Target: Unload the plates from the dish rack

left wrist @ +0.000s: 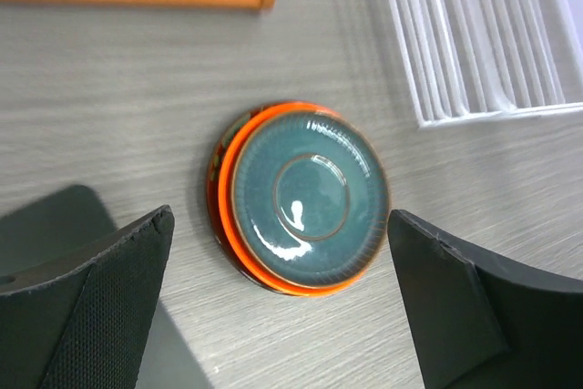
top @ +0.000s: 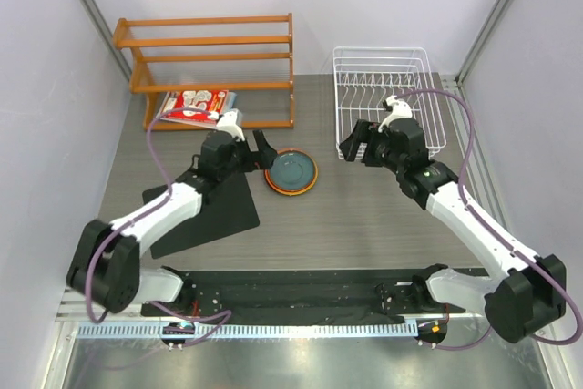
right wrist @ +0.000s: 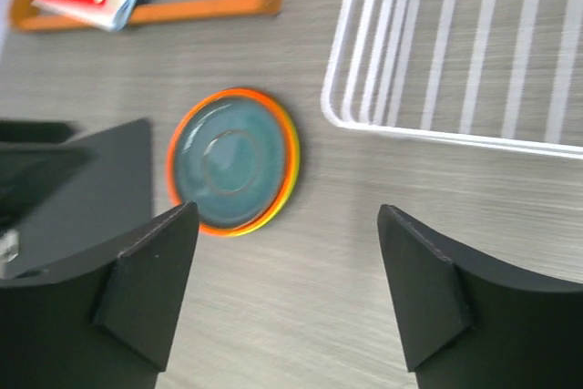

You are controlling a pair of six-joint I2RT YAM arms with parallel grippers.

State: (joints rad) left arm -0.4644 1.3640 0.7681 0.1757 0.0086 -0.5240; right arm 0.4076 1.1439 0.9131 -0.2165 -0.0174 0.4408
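Observation:
The plates are stacked on the table [top: 364, 216], left of the dish rack. The dark teal plate [top: 292, 171] is on top, with the bright orange plate [left wrist: 239, 252] under it. A lime green rim [right wrist: 293, 170] and a dark red rim [left wrist: 212, 190] show lower down. The white wire dish rack [top: 383, 97] stands at the back right, and I see no plate in it. My left gripper [top: 265, 153] is open just left of the stack, and its jaws [left wrist: 281, 225] hang over the stack's near edge. My right gripper [top: 355, 143] is open and empty between the stack and the rack, above bare table [right wrist: 287, 216].
An orange wooden slatted shelf [top: 214, 61] stands at the back left, with a red-and-white booklet [top: 196, 105] on its bottom level. A black mat [top: 205, 211] lies under the left arm. The rack's front rim [right wrist: 437, 129] is close to the right gripper.

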